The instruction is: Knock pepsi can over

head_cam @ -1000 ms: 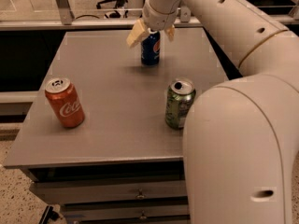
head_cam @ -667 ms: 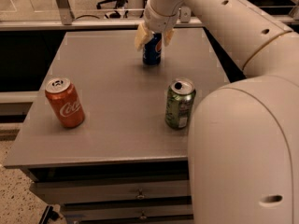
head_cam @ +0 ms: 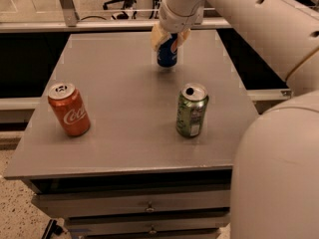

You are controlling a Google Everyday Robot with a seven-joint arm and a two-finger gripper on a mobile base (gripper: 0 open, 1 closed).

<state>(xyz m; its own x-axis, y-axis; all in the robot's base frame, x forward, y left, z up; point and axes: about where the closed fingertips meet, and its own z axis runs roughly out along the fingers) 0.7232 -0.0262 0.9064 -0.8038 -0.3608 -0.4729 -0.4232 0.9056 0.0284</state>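
Observation:
The pepsi can (head_cam: 167,57) is dark blue and leans a little at the back middle of the grey table (head_cam: 124,103). My gripper (head_cam: 170,37) comes down from above and sits over the can's top, with its pale fingers (head_cam: 158,36) on both sides of the upper part, which they hide. The jaws are closing on the can.
An orange-red Coca-Cola can (head_cam: 69,109) stands upright at the front left. A green can (head_cam: 191,110) stands upright right of centre. My white arm (head_cam: 279,133) fills the right side. Drawers sit below the table's front edge.
My gripper has stayed over the can's top and its jaws have drawn together. The can has shifted slightly right and now leans a little.

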